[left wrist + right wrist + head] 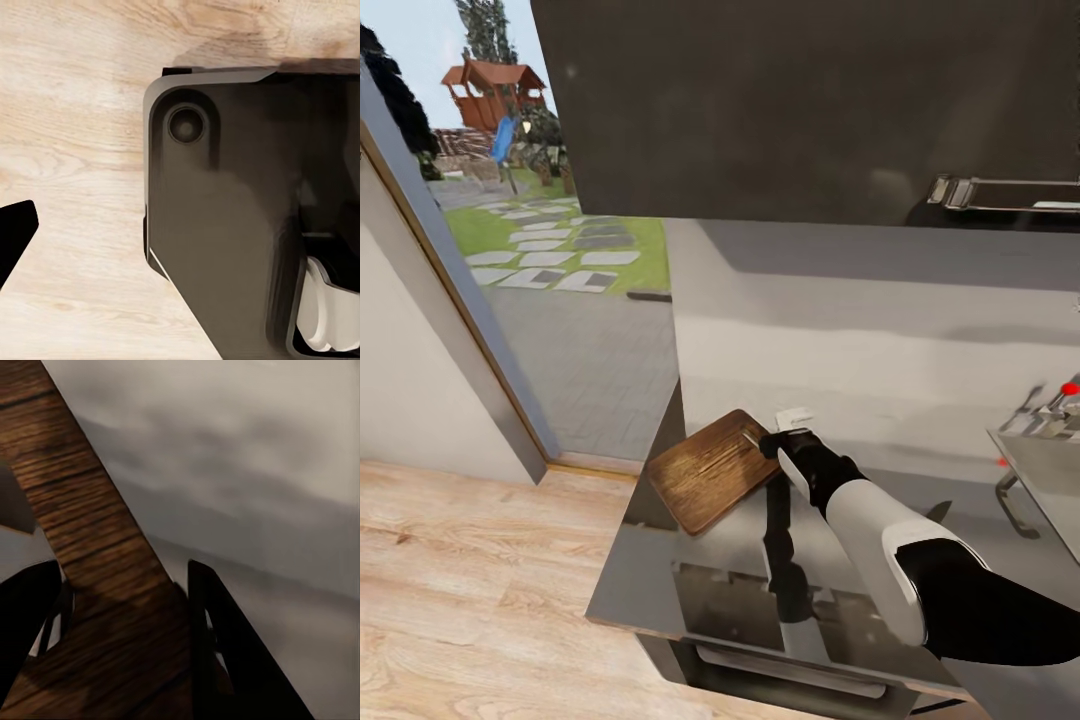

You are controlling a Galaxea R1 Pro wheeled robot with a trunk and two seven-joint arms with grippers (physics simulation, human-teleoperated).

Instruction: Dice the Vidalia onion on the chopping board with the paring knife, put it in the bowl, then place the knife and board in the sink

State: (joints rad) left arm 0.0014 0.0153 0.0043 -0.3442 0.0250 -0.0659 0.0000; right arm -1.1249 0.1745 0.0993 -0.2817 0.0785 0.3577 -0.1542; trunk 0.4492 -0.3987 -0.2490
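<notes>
The brown wooden chopping board [710,470] lies at the left end of the glossy grey countertop [690,575]. My right gripper [768,442] is over the board's far right corner. In the right wrist view its two dark fingers [225,660] stand apart, open, with the board [90,510] showing between them. Whether they touch the wood is unclear. Just behind the gripper sits a small white thing [795,414] that I cannot identify. The steel sink [1050,480] with its red knob [1070,388] is at the right edge. The onion, paring knife and bowl are out of view. One dark fingertip [15,232] of my left gripper hangs over the floor.
A dark wall cabinet [760,100] hangs above the counter. A large window [550,250] onto a garden is to the left, with light wood floor [460,560] below it. The counter's left edge runs beside the board. My dark base [225,225] shows in the left wrist view.
</notes>
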